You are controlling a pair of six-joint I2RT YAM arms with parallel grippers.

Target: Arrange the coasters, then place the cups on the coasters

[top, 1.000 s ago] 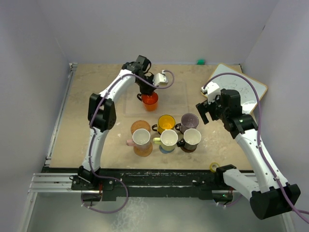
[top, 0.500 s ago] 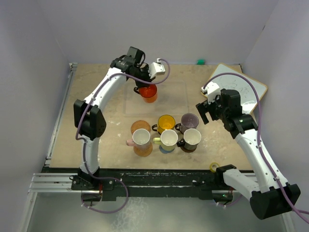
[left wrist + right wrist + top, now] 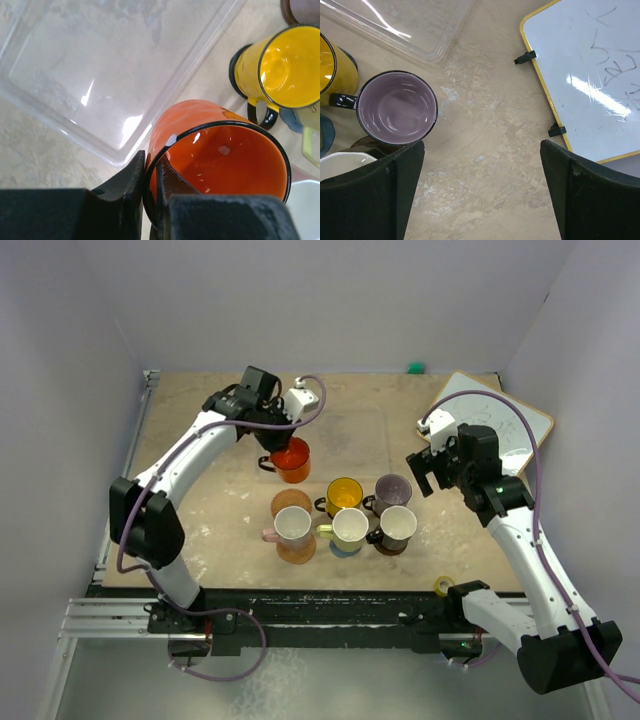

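Observation:
My left gripper (image 3: 150,192) is shut on the rim of the red-orange cup (image 3: 220,160), one finger inside and one outside. In the top view that cup (image 3: 291,460) hangs just behind a bare orange-brown coaster (image 3: 288,501). The pink cup (image 3: 293,525) stands on an orange-brown coaster (image 3: 297,551). To its right are the pale yellow-green cup (image 3: 350,527) and the black cup (image 3: 397,526), with the yellow cup (image 3: 344,493) and mauve cup (image 3: 391,490) behind them. My right gripper (image 3: 480,190) is open over bare table, just right of the mauve cup (image 3: 396,107).
A clear plastic tray (image 3: 100,65) lies flat behind the cups. A whiteboard with a yellow edge (image 3: 495,420) sits at the back right. A small yellow tape roll (image 3: 443,585) lies near the front edge. A small green thing (image 3: 415,367) rests by the back wall.
My left arm has carried the red-orange cup from over the tray toward the near left, close to the bare coaster. The right arm has stayed still.

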